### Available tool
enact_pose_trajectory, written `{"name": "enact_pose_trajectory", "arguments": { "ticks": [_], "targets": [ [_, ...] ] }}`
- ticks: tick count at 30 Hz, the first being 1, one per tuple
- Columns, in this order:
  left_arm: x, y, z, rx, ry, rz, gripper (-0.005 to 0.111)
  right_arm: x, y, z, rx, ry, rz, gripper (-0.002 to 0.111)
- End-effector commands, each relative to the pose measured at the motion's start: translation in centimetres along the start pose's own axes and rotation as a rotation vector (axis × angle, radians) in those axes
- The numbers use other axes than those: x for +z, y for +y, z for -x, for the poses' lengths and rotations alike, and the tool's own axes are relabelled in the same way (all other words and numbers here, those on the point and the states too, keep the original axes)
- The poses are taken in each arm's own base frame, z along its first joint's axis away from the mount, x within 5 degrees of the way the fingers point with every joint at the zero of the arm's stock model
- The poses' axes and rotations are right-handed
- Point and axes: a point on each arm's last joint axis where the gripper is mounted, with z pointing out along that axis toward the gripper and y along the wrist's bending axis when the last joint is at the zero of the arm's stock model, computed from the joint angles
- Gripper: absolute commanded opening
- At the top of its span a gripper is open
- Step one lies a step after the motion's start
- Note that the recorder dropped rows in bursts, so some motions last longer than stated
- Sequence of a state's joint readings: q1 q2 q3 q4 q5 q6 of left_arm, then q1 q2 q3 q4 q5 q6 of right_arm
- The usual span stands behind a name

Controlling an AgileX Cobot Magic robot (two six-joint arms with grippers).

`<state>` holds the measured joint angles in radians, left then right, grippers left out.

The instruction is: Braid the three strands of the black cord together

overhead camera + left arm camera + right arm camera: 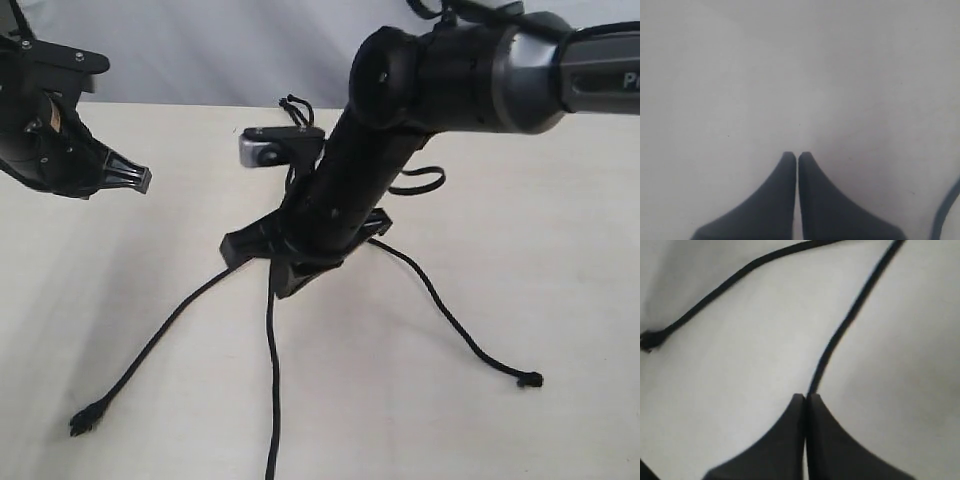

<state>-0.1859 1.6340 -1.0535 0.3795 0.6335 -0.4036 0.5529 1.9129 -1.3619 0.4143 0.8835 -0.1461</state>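
The black cord lies on the pale table, its looped knot [294, 104] at the far end by a grey band [262, 150]. Three strands fan out toward the front: the left strand [150, 355], the middle strand [271, 390] and the right strand [450, 320], whose frayed end is at the right. My right gripper [287, 283] [806, 396] reaches across the middle and is shut on the middle strand [840, 330], which runs out from its fingertips. Another strand [715, 290] with a frayed end lies beside it. My left gripper [135, 178] [797, 154] hangs shut and empty above bare table at the left.
The right arm's thick body [370, 150] covers where the strands meet. A black cable loop [420, 180] hangs behind it. A dark blurred line [946, 210] crosses the corner of the left wrist view. The table's far edge [180, 103] meets a white backdrop.
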Motion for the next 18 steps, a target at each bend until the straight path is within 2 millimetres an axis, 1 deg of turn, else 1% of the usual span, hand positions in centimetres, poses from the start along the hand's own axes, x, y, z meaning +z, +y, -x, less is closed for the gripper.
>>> {"name": "enact_pose_trajectory", "arguments": {
  "ticks": [1,2,3,6,9,11,12,13,14,15,16,18],
  "targets": [
    [-0.1,0.0,0.0,-0.004,0.001,-0.011,0.003,3.2,2.2,-1.6,-0.053,0.091,-0.077,0.038],
    [-0.1,-0.1,0.0,-0.003,0.003,-0.016,0.003,3.6,2.6,-1.7,-0.062,0.091,-0.114,0.047],
    [-0.1,-0.1,0.0,-0.008,0.004,-0.020,0.003,4.4,2.7,-1.8,-0.071,0.090,-0.157,0.050],
    [-0.1,-0.3,-0.1,0.014,0.012,-0.040,0.003,6.5,2.4,-2.2,-0.087,0.112,-0.259,0.047],
    [-0.1,-0.3,-0.1,0.022,0.012,-0.041,0.003,8.0,2.6,-2.2,-0.070,0.112,-0.223,0.047],
    [-0.1,-0.3,-0.1,0.022,0.012,-0.041,0.003,8.8,2.4,-2.5,-0.076,0.137,-0.231,0.043],
    [-0.1,-0.3,-0.1,0.023,0.010,-0.042,0.003,9.1,2.3,-2.6,-0.083,0.154,-0.239,0.032],
    [-0.1,-0.3,-0.1,0.031,0.007,-0.043,0.003,9.1,2.3,-2.7,-0.101,0.159,-0.239,0.023],
    [-0.1,-0.3,-0.1,0.031,0.007,-0.043,0.003,8.9,2.4,-2.7,-0.150,0.168,-0.237,0.001],
    [-0.1,-0.3,-0.1,0.031,0.007,-0.043,0.003,8.4,2.6,-2.5,-0.168,0.174,-0.234,0.000],
    [-0.1,-0.3,-0.1,0.032,0.009,-0.042,0.003,6.8,2.9,-1.8,-0.215,0.173,-0.254,0.000],
    [-0.1,-0.3,-0.1,0.032,0.011,-0.041,0.003,4.4,2.5,-0.5,-0.250,0.127,-0.303,0.000]
  ]
}}
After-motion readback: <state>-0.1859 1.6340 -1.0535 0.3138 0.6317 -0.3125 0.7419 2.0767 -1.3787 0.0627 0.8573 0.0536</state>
